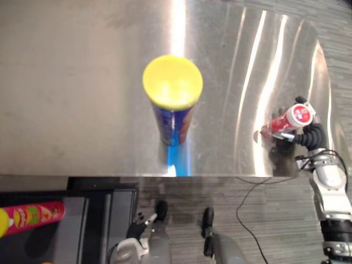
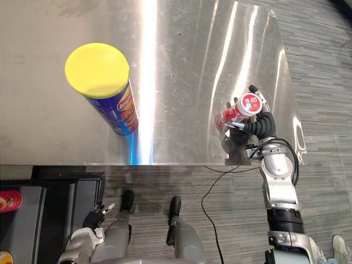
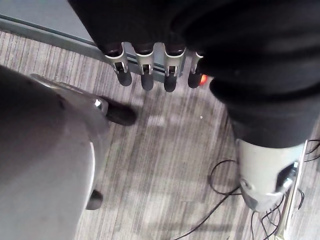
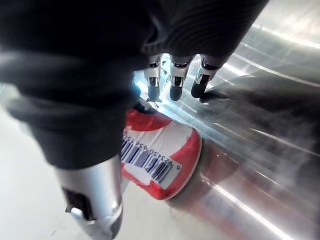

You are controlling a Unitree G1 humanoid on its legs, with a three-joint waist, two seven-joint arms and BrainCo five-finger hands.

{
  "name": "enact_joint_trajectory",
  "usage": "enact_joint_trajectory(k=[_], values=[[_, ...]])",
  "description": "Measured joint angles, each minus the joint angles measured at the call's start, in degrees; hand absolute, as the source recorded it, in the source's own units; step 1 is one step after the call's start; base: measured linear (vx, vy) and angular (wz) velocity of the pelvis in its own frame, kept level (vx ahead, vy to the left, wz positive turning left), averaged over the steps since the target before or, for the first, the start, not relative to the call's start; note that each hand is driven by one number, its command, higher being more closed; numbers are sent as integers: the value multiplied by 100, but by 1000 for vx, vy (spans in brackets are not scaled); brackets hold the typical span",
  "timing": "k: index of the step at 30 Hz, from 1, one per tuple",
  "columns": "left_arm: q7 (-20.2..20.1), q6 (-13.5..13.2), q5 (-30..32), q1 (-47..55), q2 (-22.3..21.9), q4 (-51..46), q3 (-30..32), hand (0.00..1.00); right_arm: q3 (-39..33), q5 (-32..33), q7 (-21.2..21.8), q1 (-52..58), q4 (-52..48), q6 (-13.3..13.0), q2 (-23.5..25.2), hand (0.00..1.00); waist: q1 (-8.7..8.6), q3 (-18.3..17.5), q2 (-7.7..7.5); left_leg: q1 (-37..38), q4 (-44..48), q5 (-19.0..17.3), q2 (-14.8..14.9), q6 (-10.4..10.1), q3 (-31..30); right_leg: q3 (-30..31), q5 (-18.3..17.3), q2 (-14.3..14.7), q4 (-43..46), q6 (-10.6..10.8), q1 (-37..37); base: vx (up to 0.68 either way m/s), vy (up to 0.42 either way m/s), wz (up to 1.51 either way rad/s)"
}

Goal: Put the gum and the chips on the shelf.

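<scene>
Red can (image 1: pixel 33 216): well to the lower left of the chips can, standing upright on a dark cart (image 1: pixel 93 220); a glossy printed tube.
Left hand (image 2: pixel 92 219): below the chips can, off the steel and low over the floor; its fingers (image 3: pixel 145 70) hang straight and loose, holding nothing.
Chips can (image 1: pixel 173 93): the landmark, upright on the shelf. It is a tall round tube with a blue printed wall and a smooth yellow plastic lid facing the head camera.
Shelf (image 1: pixel 66 82): flat brushed steel under the chips can, streaked with glare and mirror-like.
Gum (image 2: pixel 240 110): well to the right of the chips can, near the shelf's right edge. It is a short red bottle with a white-and-red cap, tilted, base on or just above the steel, long axis leaning up toward the right.
Right hand (image 2: pixel 258 125): right of the chips can, clasped on the gum, which lies against the palm, thumb on one side and fingers (image 4: pixel 176 82) reaching past it on the other.
Key relation: the tilt probably needs righting before release, or the round bottle may roll.
</scene>
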Motion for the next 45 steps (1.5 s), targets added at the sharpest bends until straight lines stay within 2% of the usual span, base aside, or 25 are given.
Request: enact_joint_trajectory(k=[7,8,28,39,43,45], values=[[1,0,0,-4,0,0,0,0,-1,0,-1,10,-7,-14,1,0,7,0,0,-3,-2,3,4,-4,5,2,1,5,-2,-1,-6,0,0,0],[2,0,0,-5,0,0,-1,0,0,0,-1,11,-6,-14,1,100,9,0,0,-3,-2,4,4,-4,5,2,1,6,-2,-1,-6,0,0,0],[4,-1,9,-13,-3,1,-1,0,-98,-4,-19,34,-6,-22,5,100,70,-4,-5,38,-7,12,31,-15,19,16,6,33,3,-8,23,0,0,0],[-7,16,253,-11,-19,10,105,0,-26,3,7,47,-111,164,4,100,104,-50,-58,224,-114,95,40,-3,-33,6,6,32,12,-8,172,0,0,1],[-16,65,289,56,-41,80,228,0,-30,99,57,27,-1091,221,-29,100,27,-144,-51,465,-381,225,58,7,-91,-45,6,30,-10,-7,321,3,-1,4],[-27,62,404,235,-56,71,276,0,-34,270,199,26,-1580,128,-39,100,-45,-447,-50,483,-402,229,46,13,-116,-77,5,19,-61,-7,363,33,9,8]])
